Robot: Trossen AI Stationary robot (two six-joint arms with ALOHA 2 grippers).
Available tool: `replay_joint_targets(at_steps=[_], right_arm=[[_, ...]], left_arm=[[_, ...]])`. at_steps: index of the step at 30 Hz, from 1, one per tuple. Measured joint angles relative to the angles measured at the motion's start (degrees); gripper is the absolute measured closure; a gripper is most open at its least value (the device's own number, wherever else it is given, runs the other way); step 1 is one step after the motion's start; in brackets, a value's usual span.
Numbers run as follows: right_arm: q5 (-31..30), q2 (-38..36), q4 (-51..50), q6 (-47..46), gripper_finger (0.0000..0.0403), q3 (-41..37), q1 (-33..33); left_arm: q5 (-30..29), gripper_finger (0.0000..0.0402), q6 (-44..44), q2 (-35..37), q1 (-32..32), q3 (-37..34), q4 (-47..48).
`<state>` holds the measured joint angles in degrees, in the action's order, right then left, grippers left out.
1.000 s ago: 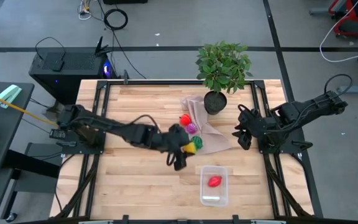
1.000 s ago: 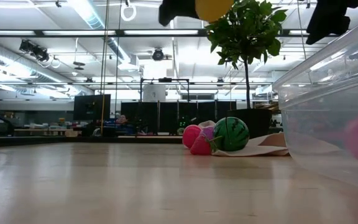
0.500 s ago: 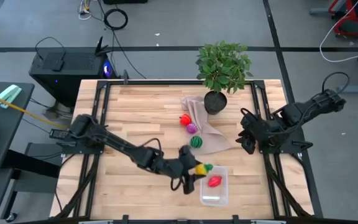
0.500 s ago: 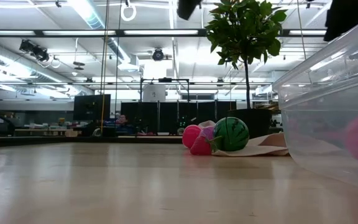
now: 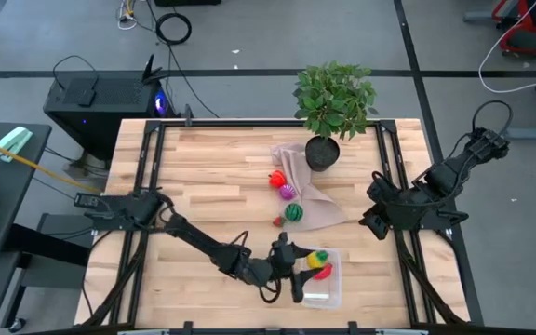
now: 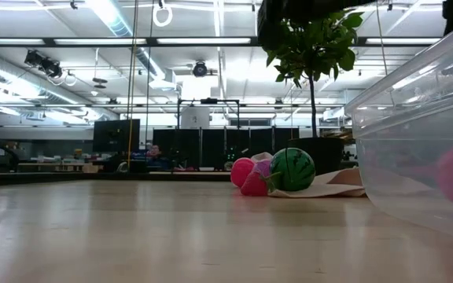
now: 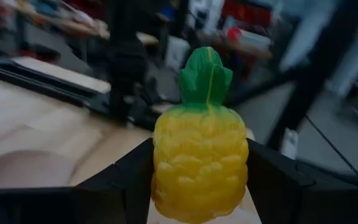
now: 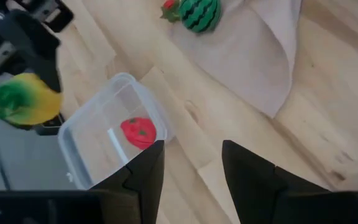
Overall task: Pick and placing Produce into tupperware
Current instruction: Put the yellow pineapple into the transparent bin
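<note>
My left gripper clamps the toy pineapple, leaves forward; the clear tub lies directly beneath, red piece inside.

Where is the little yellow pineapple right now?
The yellow pineapple sits between the left gripper's jaws, at the near edge of the table, right over the clear tupperware that already holds a red piece.

Bright overhead strip lights, wrist backgrounds blurred
</note>
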<state>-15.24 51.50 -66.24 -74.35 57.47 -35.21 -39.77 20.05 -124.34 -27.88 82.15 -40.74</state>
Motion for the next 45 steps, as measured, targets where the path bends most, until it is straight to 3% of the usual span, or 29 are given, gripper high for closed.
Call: replay_joint_targets(at_steps=[2, 7, 21, 31, 45], right_arm=[[-0.29, 0.15, 0.23, -1.8, 0.0235, 0.0, -0.84], [-1.46, 0.64, 0.83, -4.15, 0.0235, 0.0, -2.64], [-3.1, 1.4, 1.84, -3.24, 0.0235, 0.0, -2.97], [-4.33, 1.4, 1.86, -2.42, 0.0235, 0.0, -2.97], [-4.31, 1.4, 1.99, -2.42, 0.0235, 0.0, -2.97]], left_arm=[[-3.26, 0.0179, -0.13, -1.35, -0.02, 0.0, -2.44], [-3.37, 0.0185, 0.52, -4.16, 0.96, 0.0, -5.8], [-2.4, 0.0182, 2.35, -5.09, 0.59, -0.02, 0.39], [2.74, 0.0165, 4.84, -5.09, 1.61, -0.02, 2.4], [2.99, 0.0121, 4.61, -5.09, 2.08, -0.02, 1.65]])
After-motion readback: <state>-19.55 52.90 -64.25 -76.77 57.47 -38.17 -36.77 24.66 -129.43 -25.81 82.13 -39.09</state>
